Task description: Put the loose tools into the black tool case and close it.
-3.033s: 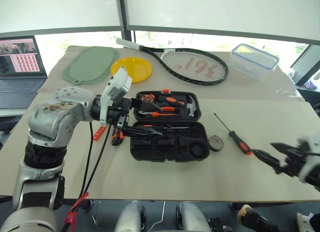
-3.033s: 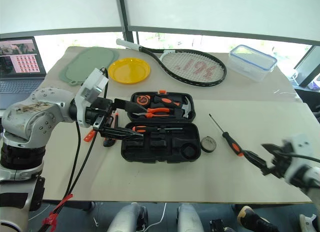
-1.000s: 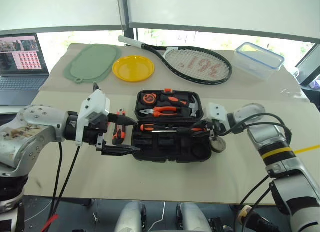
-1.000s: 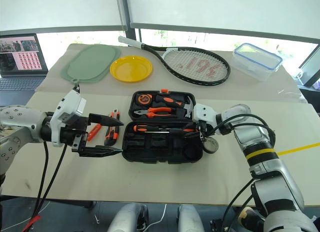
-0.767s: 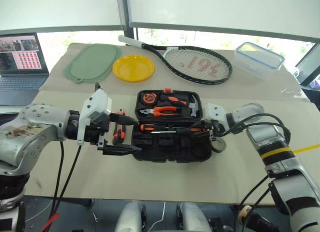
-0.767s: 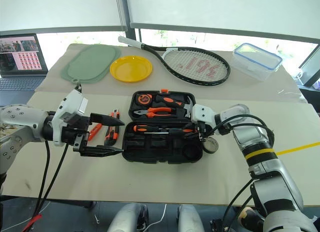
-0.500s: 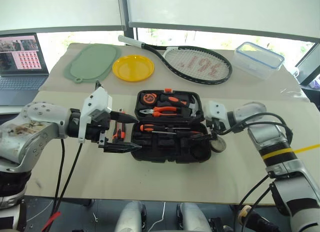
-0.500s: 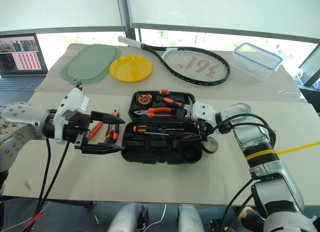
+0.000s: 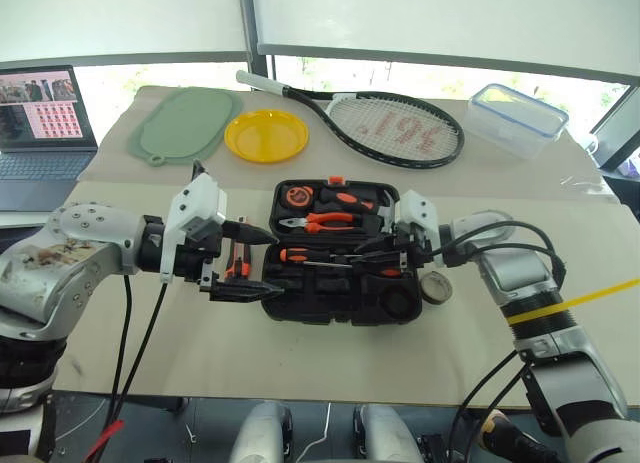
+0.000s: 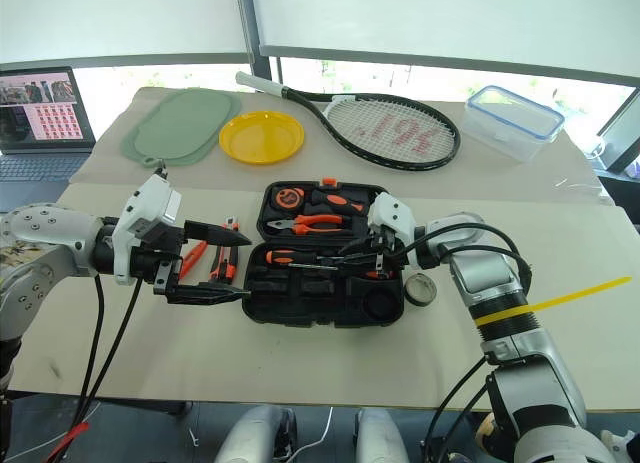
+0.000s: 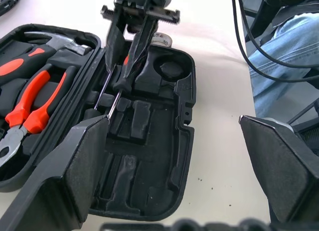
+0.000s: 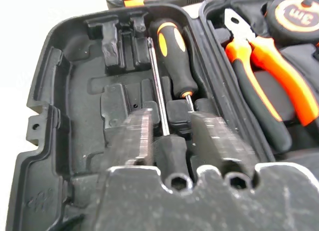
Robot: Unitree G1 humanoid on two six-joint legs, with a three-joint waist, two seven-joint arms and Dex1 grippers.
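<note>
Paper-covered table (image 9: 330, 368) beside bright windows (image 9: 150, 23)

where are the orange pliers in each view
left eye view: pliers in the case's far half, mid-picture.
right eye view: same spot, slightly left of centre.
left wrist view: across the hinge from the empty recesses.
right wrist view: across the hinge from the screwdriver.
shared landmark: black tool case.
</note>
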